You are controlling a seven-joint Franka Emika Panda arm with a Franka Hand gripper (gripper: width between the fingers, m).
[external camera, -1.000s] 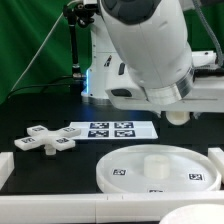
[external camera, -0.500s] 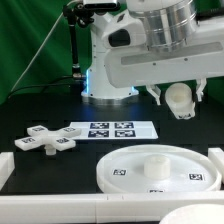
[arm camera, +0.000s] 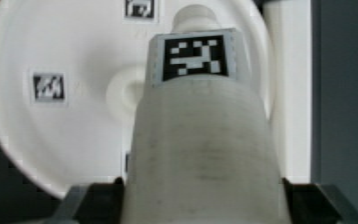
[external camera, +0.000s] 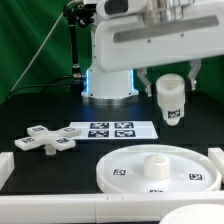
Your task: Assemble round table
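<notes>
The large round rimmed disc point(external camera: 158, 170) lies flat on the table at the front, with a raised hub point(external camera: 157, 165) in its middle and tags on its face inside the rim. My gripper point(external camera: 168, 84) is shut on the short cylindrical leg point(external camera: 170, 100) and holds it upright in the air, above and behind the disc. In the wrist view the leg point(arm camera: 197, 130) fills the middle between the two fingers, with its tagged end over the disc point(arm camera: 60, 90). The cross-shaped piece point(external camera: 43, 140) lies on the table at the exterior view's left.
The marker board point(external camera: 110, 130) lies flat behind the disc, right of the cross-shaped piece. White rails point(external camera: 5, 170) border the work area at the front and sides. The robot's base point(external camera: 108, 85) stands at the back.
The arm has risen and turned, so the wrist is now upright. The leg in the gripper went from tilted to upright and now hangs above the disc.
</notes>
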